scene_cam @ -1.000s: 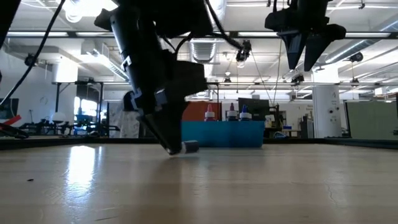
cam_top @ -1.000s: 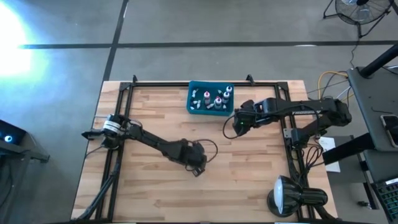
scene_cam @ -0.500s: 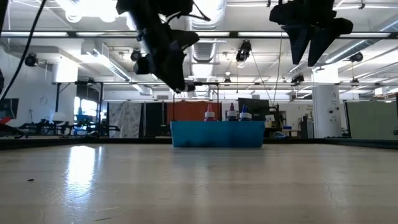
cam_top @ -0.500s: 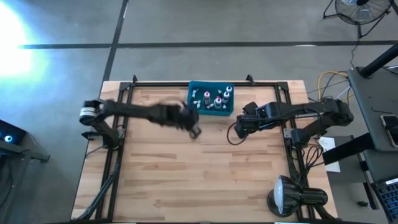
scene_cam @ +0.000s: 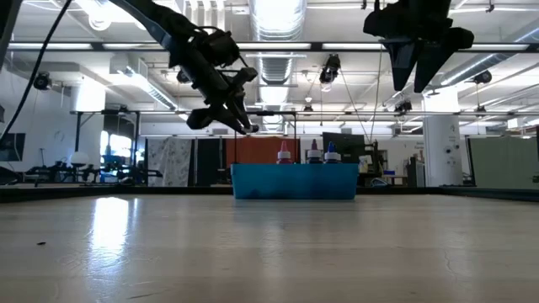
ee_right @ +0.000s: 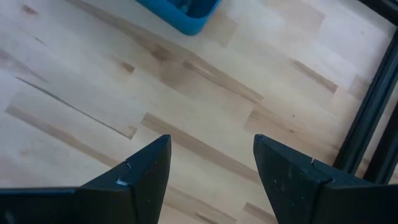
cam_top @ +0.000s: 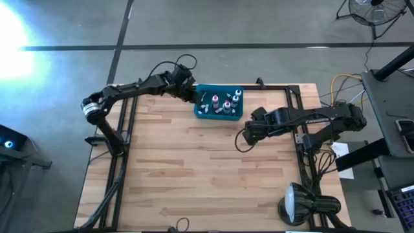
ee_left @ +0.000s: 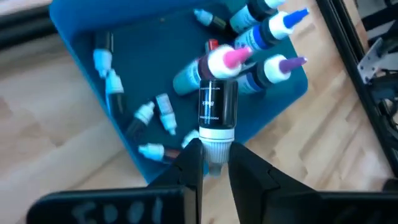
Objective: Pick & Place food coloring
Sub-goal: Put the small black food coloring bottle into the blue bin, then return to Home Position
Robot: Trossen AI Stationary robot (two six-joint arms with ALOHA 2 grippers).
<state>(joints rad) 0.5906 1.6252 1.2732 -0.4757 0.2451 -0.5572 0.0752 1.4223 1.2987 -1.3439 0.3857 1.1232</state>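
Jaws of left gripper [ee_left: 210, 163] pinch a dark food coloring bottle [ee_left: 217, 106] by its white cap end, above teal bin [cam_top: 218, 103] at tabletop's [cam_top: 194, 168] far edge; bottle's long axis runs straight out from the jaws. Right gripper [ee_right: 208, 158] jaws spread wide, empty, over bare wood planks near bin. Bin holds more small bottles [ee_left: 165, 115], lying mixed. Low view: hall w/ ceiling lights; held bottle hard to make out there.

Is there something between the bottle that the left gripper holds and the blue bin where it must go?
Nothing visible does. The left gripper holds a dark food coloring bottle by its white cap above the teal bin. The bin is open at the top; only other bottles lie or stand inside.
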